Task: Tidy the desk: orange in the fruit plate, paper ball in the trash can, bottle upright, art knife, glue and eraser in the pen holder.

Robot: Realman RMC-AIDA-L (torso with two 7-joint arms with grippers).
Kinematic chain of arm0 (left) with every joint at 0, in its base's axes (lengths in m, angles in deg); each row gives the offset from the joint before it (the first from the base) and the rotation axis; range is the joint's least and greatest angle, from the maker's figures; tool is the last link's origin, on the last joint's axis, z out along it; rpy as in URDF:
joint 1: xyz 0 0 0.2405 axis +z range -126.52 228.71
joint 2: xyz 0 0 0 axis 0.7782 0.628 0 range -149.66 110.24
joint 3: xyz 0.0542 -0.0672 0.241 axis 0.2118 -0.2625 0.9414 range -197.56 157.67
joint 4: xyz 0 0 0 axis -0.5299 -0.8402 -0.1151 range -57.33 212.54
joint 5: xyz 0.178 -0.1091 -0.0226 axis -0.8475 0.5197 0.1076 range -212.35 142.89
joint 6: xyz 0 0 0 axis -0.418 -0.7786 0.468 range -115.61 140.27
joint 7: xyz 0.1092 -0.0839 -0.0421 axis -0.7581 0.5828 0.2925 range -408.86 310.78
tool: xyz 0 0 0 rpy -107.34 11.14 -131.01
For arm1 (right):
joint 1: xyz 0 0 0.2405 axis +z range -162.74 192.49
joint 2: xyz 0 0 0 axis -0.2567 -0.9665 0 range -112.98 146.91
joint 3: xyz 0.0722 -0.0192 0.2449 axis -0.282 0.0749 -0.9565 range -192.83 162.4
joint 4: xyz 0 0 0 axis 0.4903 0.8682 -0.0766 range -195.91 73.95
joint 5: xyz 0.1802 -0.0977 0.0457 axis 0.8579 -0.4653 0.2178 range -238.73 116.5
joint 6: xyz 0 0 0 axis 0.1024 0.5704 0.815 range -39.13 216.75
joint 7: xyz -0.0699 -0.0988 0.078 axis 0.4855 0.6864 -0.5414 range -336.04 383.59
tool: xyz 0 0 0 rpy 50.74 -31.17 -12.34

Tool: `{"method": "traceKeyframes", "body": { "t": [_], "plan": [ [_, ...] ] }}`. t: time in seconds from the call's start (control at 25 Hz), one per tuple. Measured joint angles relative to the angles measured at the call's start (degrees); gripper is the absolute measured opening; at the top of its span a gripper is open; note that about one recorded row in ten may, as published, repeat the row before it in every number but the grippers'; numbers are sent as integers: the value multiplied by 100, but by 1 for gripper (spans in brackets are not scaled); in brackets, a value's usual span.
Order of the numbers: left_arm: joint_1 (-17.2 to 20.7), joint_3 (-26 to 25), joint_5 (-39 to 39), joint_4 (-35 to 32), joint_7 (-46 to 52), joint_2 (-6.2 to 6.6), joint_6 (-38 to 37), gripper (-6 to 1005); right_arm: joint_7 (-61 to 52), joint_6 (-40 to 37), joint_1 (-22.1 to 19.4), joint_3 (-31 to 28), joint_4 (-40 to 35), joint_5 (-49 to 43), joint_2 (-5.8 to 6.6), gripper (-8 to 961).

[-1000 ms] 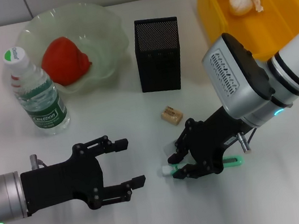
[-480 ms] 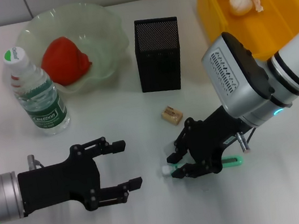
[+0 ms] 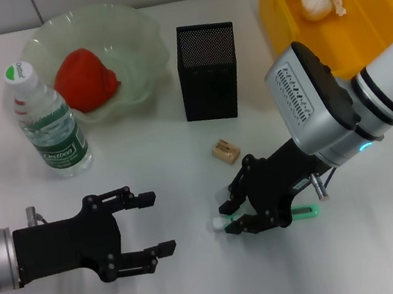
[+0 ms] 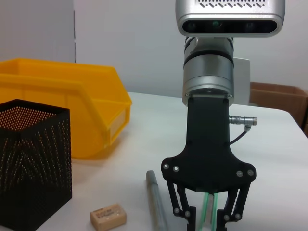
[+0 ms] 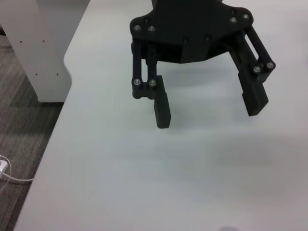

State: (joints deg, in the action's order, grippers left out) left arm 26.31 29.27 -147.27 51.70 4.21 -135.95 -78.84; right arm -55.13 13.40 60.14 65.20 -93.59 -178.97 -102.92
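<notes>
My right gripper (image 3: 230, 219) is down at the desk (image 3: 204, 281) with its jaws closed on the mint-green art knife (image 3: 307, 211); the left wrist view shows the knife (image 4: 210, 213) between the fingers. The grey glue (image 4: 156, 199) lies just beside it, hidden in the head view. The tan eraser (image 3: 225, 150) lies near the black pen holder (image 3: 209, 71). My left gripper (image 3: 156, 224) is open and empty over bare desk. The orange (image 3: 85, 79) sits in the fruit plate (image 3: 139, 32). The bottle (image 3: 47, 123) stands upright. The paper ball (image 3: 321, 1) lies in the trash can (image 3: 275, 5).
The right wrist view shows my left gripper (image 5: 209, 108) above the white desk, with the desk's edge and grey floor (image 5: 24, 144) beyond. The pen holder (image 4: 31, 163) and trash can (image 4: 62, 106) stand behind the eraser (image 4: 108, 216).
My left gripper has drawn back to the left and toward the desk's near edge, still open. My right gripper and the knife have not moved.
</notes>
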Motion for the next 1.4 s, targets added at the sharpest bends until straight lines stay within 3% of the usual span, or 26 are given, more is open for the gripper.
{"method": "traceKeyframes", "body": {
  "t": [0.8,1.4],
  "plan": [
    [-13,1,-133,-131,101,8,-11,799,9,-5,0,0,-19,9,9,260],
    [-52,1,-235,-226,179,-8,-9,799,12,-30,0,0,-2,-24,9,202]
  ]
}}
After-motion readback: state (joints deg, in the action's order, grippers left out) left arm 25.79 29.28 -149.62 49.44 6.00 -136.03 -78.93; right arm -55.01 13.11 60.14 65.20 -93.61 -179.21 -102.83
